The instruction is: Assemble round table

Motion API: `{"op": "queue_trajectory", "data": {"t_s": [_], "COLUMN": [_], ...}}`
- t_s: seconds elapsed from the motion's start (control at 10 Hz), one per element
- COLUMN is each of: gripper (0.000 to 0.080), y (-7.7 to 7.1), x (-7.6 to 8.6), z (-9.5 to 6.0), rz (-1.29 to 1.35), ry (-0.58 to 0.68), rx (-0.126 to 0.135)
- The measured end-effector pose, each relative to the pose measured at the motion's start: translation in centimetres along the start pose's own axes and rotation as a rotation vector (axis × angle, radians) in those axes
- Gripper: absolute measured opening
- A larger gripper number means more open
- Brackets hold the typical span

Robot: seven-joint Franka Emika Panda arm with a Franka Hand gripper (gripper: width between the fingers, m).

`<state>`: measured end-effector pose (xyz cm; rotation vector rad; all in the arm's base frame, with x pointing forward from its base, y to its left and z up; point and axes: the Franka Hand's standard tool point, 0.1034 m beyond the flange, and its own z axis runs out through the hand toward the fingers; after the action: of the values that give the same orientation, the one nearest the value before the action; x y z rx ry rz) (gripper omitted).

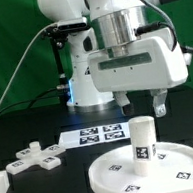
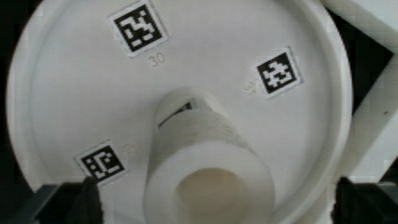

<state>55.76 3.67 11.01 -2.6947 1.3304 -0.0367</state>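
1. Gripper (image 1: pixel 144 109): is hanging just above the leg, jaws spread wide, gripping nothing.
2. Round disc (image 1: pixel 104 171): is lying flat, rim up, at the exterior view's near right.
3. Marker board (image 1: pixel 99 136): is lying behind the disc.
4. Cross-shaped foot piece (image 1: pixel 34 161): is lying apart at the exterior view's left.
5. Cylinder leg (image 1: pixel 143 141): is standing upright at the disc's middle.
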Motion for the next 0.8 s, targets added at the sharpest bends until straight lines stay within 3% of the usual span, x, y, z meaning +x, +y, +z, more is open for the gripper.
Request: {"op": "queue_trajectory", "data": {"t_s": [0.1,0.2,0.3,0.6,0.8], "gripper": [0.0649,0.0649,0.0649,0.0649,0.0649], "y": [0.6,0.6,0.4,0.6,2.6], "x": [0.5,0.5,0.8,0.9,2.4], "z": [-1.0,-0.9,-1.0,-0.9,-1.1], "rz": [-0.116,-0.205,-0.102,-0.109,-0.318], "ry": [-0.017,-0.027,0.003,0.005,-0.010], "rx": [-0.007,-0.019,0.008,0.005,-0.034]}}
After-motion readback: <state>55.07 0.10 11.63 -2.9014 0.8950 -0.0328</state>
